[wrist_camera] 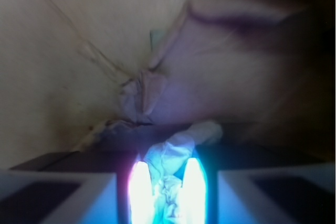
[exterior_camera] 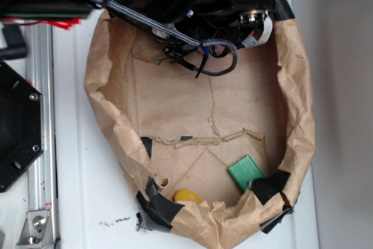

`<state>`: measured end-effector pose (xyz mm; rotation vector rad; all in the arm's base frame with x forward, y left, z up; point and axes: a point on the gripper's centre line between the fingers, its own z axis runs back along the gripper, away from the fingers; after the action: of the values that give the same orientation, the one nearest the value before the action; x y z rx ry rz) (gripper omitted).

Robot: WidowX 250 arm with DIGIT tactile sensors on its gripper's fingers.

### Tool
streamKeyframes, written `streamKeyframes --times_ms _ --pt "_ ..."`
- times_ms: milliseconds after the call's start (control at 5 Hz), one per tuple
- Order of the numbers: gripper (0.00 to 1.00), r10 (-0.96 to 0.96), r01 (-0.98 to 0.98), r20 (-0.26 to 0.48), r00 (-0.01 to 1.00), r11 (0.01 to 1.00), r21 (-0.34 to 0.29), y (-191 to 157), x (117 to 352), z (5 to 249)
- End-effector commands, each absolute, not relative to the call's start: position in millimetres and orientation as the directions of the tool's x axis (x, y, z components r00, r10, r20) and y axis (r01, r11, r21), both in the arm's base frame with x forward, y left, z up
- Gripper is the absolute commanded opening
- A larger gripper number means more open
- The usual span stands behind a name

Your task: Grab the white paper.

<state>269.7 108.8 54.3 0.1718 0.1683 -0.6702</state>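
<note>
In the wrist view the white paper [wrist_camera: 173, 153], a crumpled wad, sits squeezed between my two glowing fingers [wrist_camera: 140, 187], with one end sticking out past the tips toward the right. My gripper [wrist_camera: 167, 169] is shut on it, above the brown floor of the paper bag [wrist_camera: 79, 35]. In the exterior view the black arm and its cables [exterior_camera: 204, 51] cover the far end of the bag, and both the gripper and the paper are hidden under them.
The brown paper bag [exterior_camera: 300, 115] lies open with crumpled walls patched with black tape [exterior_camera: 156, 202]. A green block [exterior_camera: 246, 171] and a yellow object [exterior_camera: 187, 195] rest at its near end. A metal rail [exterior_camera: 41, 132] and black mount [exterior_camera: 14, 126] stand left.
</note>
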Motion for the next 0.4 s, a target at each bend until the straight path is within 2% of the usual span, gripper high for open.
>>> streamKeyframes --times_ms 0,200 --pt "0.00 -0.428 0.412 0.060 0.902 0.893 0.181 41.6 279.4 159.6" --pt "0.00 -0.193 0.158 0.205 0.960 0.971 0.178 4.2 280.1 197.1"
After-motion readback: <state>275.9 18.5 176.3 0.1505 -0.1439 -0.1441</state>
